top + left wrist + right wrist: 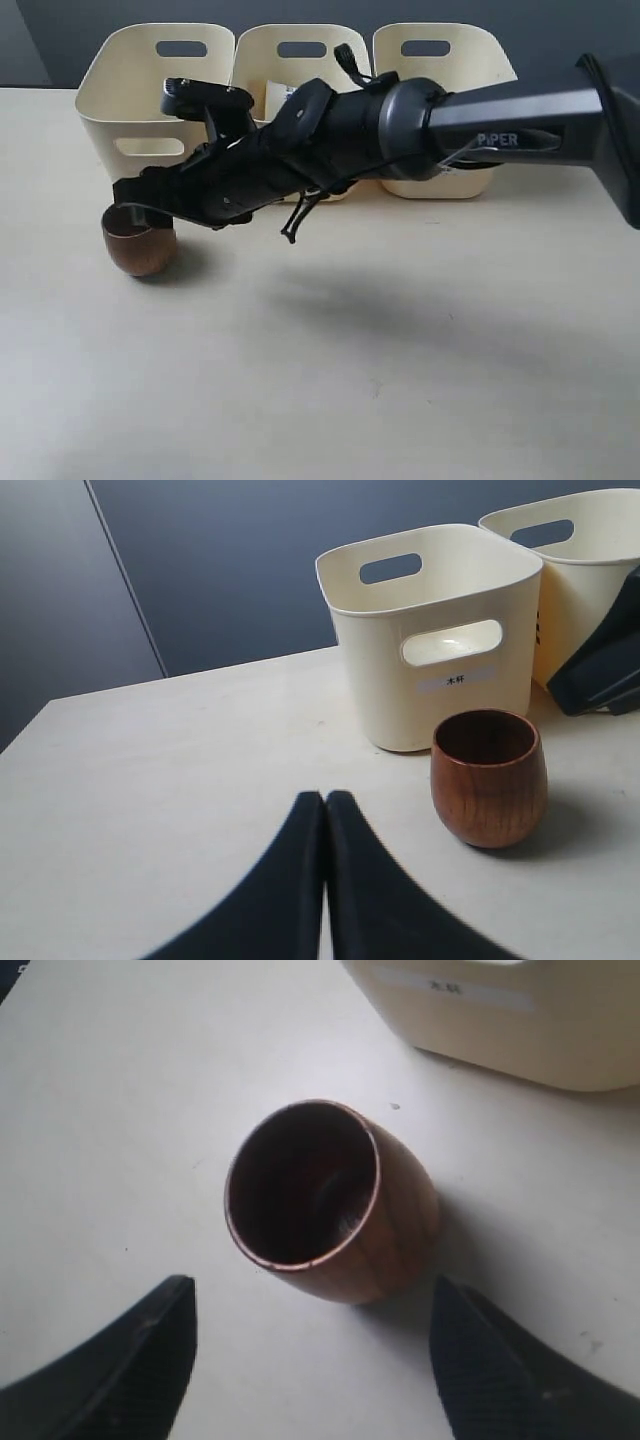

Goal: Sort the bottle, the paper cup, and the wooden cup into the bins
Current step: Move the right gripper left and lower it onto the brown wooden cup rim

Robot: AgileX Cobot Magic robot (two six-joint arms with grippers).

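Note:
The wooden cup (139, 246) (489, 778) (320, 1200) stands upright on the table in front of the left bin (140, 100). My right gripper (135, 198) (312, 1292) reaches across from the right and hangs just above the cup. It is open, one finger on each side, neither touching the cup. My left gripper (325, 800) is shut and empty, low over the table a short way from the cup; the exterior view does not show it. Three cream bins line the back, including the middle bin (300, 45) and right bin (445, 60). The bottle is out of view; the paper cup shows in the middle bin.
The right arm (500, 120) stretches across the front of the middle and right bins and hides their fronts. In the left wrist view the labelled left bin (440, 640) stands just behind the cup, with part of the right arm (605, 660) beside it.

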